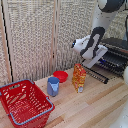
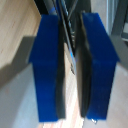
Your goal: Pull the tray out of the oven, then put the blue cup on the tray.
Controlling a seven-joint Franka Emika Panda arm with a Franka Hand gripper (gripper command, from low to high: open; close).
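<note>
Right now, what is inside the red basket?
The red basket looks empty in the exterior view: only its mesh floor and far wall show. Its near wall hides the front corner of the floor.

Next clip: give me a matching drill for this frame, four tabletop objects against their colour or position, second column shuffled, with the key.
Things:
1. blue cup
2. red basket
3. orange bag
4. red bowl

Descriptions:
A. standing upright, nearest the oven
B. at the exterior view's left, at the table's front corner
C. shallow, just behind the cup
D. cylindrical with a handle, between basket and bag

Pairs: 1-D, 2-B, 3-A, 4-C
</note>
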